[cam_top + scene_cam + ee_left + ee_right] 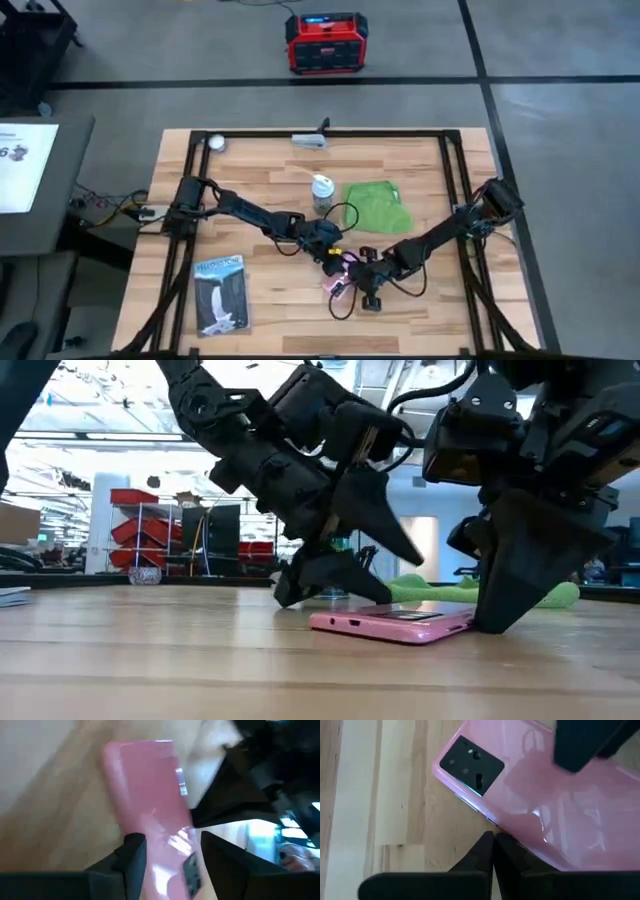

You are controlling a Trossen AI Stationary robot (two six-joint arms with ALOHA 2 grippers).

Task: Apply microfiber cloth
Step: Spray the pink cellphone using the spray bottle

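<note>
Two dark jointed arms, black cables (looped), wedge-shaped black fingers (530, 575)

A pink phone (340, 272) is lying flat at lower centre of the counter (260, 300). A booklet (219, 294) is sitting at lower left, a bottle (322, 192) is standing at centre, and a white ball (216, 142) is resting at upper left. A red box (324, 43) is sitting on the floor at top.

Glossy pink on pale wood

The phone (560, 805) has a smooth, shiny back — the table (375, 795) is matt planked wood; microfiber cloth (377, 205) soft, rumpled.
</note>
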